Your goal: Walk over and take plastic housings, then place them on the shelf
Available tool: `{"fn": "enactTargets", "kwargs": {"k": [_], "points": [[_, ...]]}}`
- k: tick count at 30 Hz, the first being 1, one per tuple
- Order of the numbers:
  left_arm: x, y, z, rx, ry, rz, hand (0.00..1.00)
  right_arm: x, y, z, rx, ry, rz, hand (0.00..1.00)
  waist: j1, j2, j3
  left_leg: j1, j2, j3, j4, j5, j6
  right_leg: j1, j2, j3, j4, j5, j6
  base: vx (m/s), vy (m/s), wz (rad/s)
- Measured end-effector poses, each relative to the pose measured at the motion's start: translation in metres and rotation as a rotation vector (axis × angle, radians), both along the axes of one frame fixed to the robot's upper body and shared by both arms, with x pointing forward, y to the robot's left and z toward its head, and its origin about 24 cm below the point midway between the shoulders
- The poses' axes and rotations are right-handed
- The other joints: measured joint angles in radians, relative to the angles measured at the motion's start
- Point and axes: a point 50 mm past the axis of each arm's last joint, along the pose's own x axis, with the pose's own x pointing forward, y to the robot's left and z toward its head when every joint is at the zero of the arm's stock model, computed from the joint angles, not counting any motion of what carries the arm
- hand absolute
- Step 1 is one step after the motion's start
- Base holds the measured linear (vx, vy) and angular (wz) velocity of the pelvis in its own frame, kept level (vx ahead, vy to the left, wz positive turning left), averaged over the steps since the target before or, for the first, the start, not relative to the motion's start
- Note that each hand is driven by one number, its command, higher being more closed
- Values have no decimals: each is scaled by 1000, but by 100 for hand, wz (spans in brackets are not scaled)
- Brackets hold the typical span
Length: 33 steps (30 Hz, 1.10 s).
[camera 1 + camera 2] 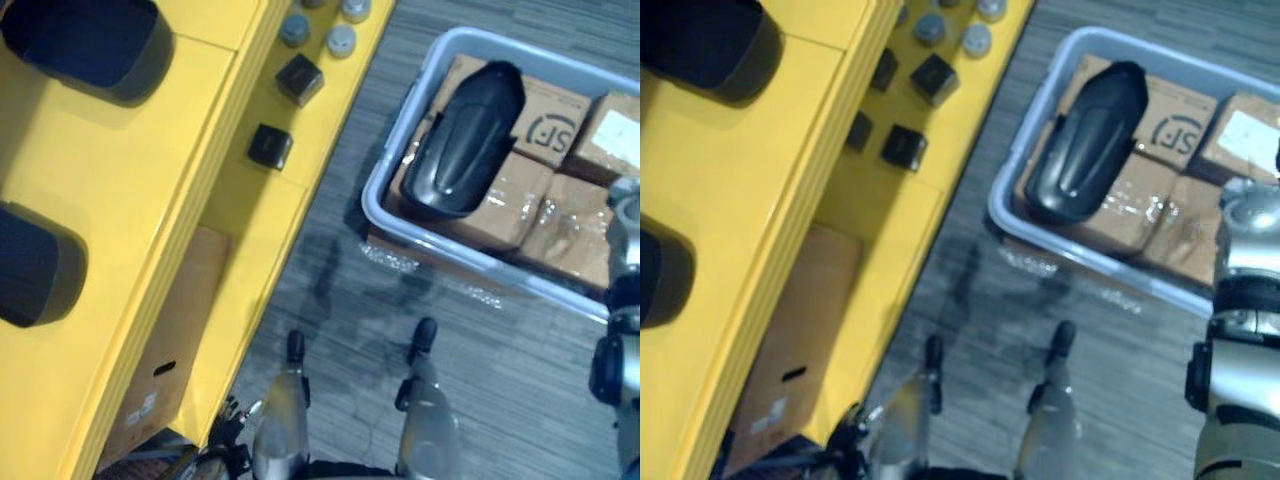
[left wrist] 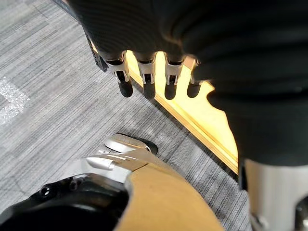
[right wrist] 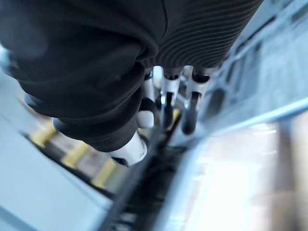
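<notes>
A long black plastic housing (image 1: 465, 140) lies on top of cardboard boxes (image 1: 548, 122) inside a grey bin (image 1: 404, 112) on the carpet at my right front. Two more black housings (image 1: 85, 40) (image 1: 35, 265) rest on the top of the yellow shelf (image 1: 120, 170) at my left. My left hand (image 2: 147, 82) hangs open and holds nothing, over the carpet beside the shelf's yellow edge (image 2: 202, 110). In its own wrist view, my right hand (image 3: 166, 101) has straight fingers with nothing in them, close to a pale rim. My right arm (image 1: 1240, 300) comes in beside the bin.
The shelf's lower level carries small black cubes (image 1: 299, 78) (image 1: 269, 146) and grey round caps (image 1: 341, 40). A brown cardboard box (image 1: 165, 350) stands under the shelf. Grey carpet (image 1: 340, 290) lies between shelf and bin.
</notes>
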Motion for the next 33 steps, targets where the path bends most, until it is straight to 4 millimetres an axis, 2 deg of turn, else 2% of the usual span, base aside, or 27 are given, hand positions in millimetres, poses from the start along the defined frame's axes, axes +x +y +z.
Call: {"fn": "enactTargets", "kwargs": {"k": [3, 8, 11, 14, 17, 20, 28, 33], "points": [[-1, 2, -1, 6, 10, 7, 0, 10, 23, -22, 72, 2, 76, 0, 1, -15, -8, 2, 0, 3, -4, 0, 0, 0, 1, 4, -4, 3, 1, 6, -2, -2], [0, 1, -1, 5, 3, 10, 0, 22, 48, -45, 144, 33, 140, 0, 20, -15, -9, 1, -1, 0, -8, 1, 0, 0, 0, 2, -5, 3, 1, 0, 0, 0], [2, 0, 0, 4, -4, 10, 0, 24, 50, -47, 167, 40, 140, 0, 34, -11, -11, -1, -7, -7, -9, 3, 4, 2, -5, -5, -5, 4, 2, 7, 9, 9], [0, -2, -2, 1, 2, 13, 0, 32, 55, -48, 186, 63, 149, 0, 35, 9, -23, -2, -17, -26, -11, 8, 9, 15, -16, -19, -5, 4, 3, -2, 21, 16], [0, -6, -2, -10, -3, 10, 0, 37, 63, -50, 168, 94, 158, 0, 50, 26, -34, -5, -18, -33, -16, 15, 7, 17, -16, -32, -8, 5, 3, -20, -4, 9], [-1, -9, -3, -14, 0, 1, 0, 36, 60, -53, 175, 104, 117, 0, 55, 39, -42, -9, -18, -53, -41, 36, 4, 18, -16, -51, -11, 4, 4, -23, -20, 19], [0, -11, -4, -33, -7, -23, 0, 35, 55, -59, 171, 138, 39, 0, 60, 43, -43, -10, -18, -67, -63, 54, 1, 18, -17, -68, -12, 5, 4, -10, -6, 6], [0, -12, -3, -34, -14, -30, 0, 31, 49, -55, 162, 118, -27, 0, 59, 48, -42, -18, -18, -75, -62, 55, 0, 17, -17, -75, -13, 5, 4, 8, 1, 5]]}}
